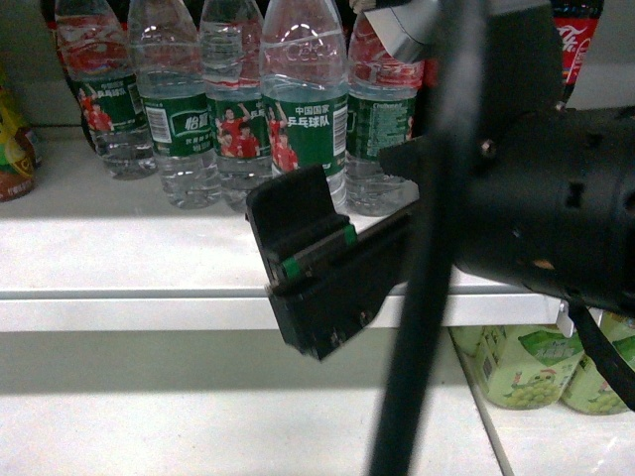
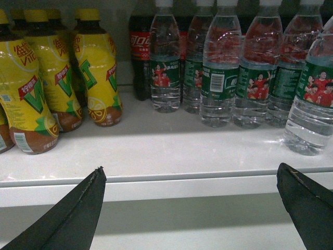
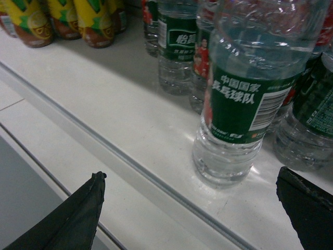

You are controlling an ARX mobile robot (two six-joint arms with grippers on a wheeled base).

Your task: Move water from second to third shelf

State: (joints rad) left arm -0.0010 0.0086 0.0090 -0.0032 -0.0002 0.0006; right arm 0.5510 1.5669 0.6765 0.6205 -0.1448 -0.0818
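- My right tool hangs spread wide, holding nothing; the water stands upright on the shelf just ahead, slightly right of centre.
- My left tool is equally wide and empty, its nearest bottle farther off.
- The green label reads 中国国家乒乓球队; a cola bottle stands behind.

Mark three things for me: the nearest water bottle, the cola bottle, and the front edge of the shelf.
Clear ribbed plastic water bottle (image 3: 231,104): right wrist view, green label.
Dark red-labelled cola bottle (image 2: 139,47): left wrist view, red label.
White shelf (image 2: 156,179): left wrist view, front lip.
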